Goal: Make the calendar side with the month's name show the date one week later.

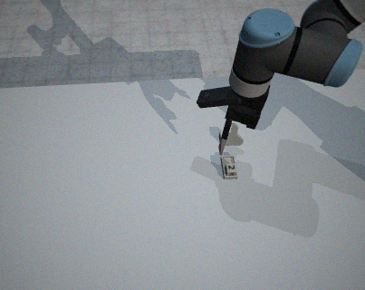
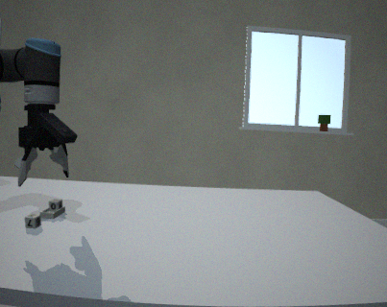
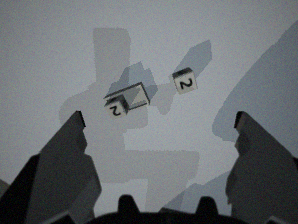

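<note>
A small calendar tray (image 1: 226, 159) (image 2: 46, 214) (image 3: 138, 94) lies on the white table (image 1: 102, 190) (image 2: 229, 235). One digit cube (image 1: 231, 169) (image 2: 56, 205) (image 3: 116, 109) sits in one end of the tray; in the wrist view it shows a 2. The tray's other slot is empty. A second cube (image 2: 33, 221) (image 3: 184, 81) lies loose on the table beside the tray, also showing a 2 in the wrist view. In the top view it is hidden behind a finger. My gripper (image 1: 228, 144) (image 2: 42, 177) (image 3: 157, 112) is open and empty, hanging above the tray and the cubes.
The arm reaches in from the table's edge in the top and exterior views. A wall with a window (image 2: 297, 79) stands behind the table. The table's front edge (image 2: 181, 303) is close to the exterior camera.
</note>
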You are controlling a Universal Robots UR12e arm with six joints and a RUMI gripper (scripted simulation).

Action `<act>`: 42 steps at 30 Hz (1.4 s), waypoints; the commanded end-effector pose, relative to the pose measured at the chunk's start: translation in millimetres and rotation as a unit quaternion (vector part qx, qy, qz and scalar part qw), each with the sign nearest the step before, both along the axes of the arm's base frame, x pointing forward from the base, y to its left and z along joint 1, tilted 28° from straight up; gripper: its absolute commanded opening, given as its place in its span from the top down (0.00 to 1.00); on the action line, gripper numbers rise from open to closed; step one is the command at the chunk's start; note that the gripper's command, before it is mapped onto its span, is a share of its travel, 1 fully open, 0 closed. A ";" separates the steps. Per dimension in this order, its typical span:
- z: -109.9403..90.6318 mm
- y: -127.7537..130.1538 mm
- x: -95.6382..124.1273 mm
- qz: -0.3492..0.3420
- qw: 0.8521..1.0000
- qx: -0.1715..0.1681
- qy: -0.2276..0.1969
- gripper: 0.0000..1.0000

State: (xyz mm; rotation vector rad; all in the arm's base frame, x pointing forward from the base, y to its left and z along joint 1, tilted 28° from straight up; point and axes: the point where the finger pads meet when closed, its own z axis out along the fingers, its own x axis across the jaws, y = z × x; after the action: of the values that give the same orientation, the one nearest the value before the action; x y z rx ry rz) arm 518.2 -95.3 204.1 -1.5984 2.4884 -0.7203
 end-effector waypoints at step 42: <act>2.0 -39.4 -16.7 -0.437 0.869 0.159 -0.166 0.00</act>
State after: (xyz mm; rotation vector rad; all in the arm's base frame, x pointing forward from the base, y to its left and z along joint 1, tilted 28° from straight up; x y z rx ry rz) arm 505.1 -131.1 207.3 -0.3386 2.7707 -0.5549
